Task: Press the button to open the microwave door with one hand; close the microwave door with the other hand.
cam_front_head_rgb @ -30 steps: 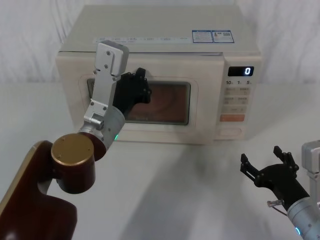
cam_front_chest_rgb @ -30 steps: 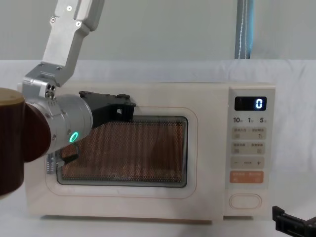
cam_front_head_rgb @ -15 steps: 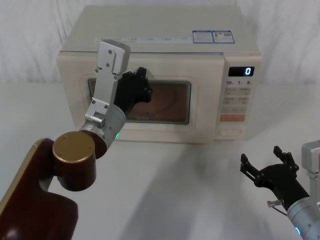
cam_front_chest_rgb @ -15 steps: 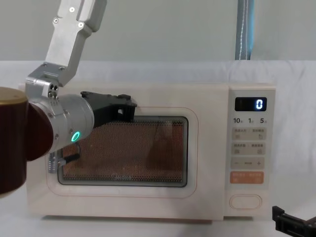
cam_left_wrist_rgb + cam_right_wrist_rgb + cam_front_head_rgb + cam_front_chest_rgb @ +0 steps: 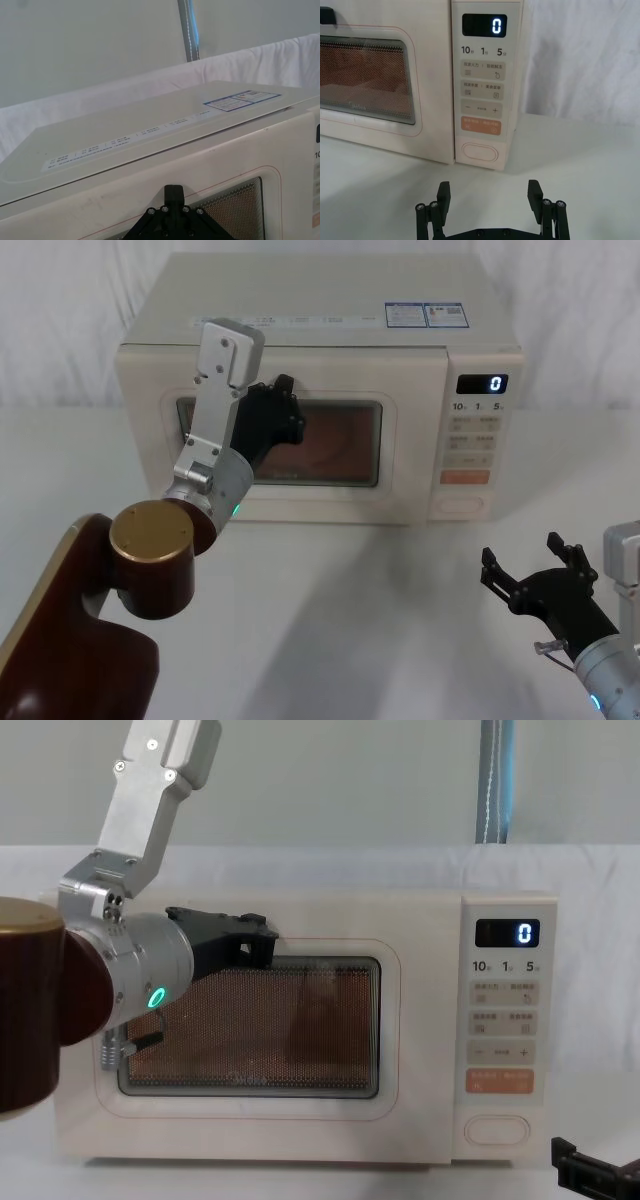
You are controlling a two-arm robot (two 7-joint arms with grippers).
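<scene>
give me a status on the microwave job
Left end effector against microwave door, upper left of window. Door looks shut. Right end effector open, low on the table, facing the button. Nothing between.

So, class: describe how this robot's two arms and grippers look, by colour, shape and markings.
The left gripper is black, on a silver cylindrical wrist with a green glowing ring, a light grey link and maroon shell with a gold cap. The right gripper is black with two flat fingers and visible screws.
</scene>
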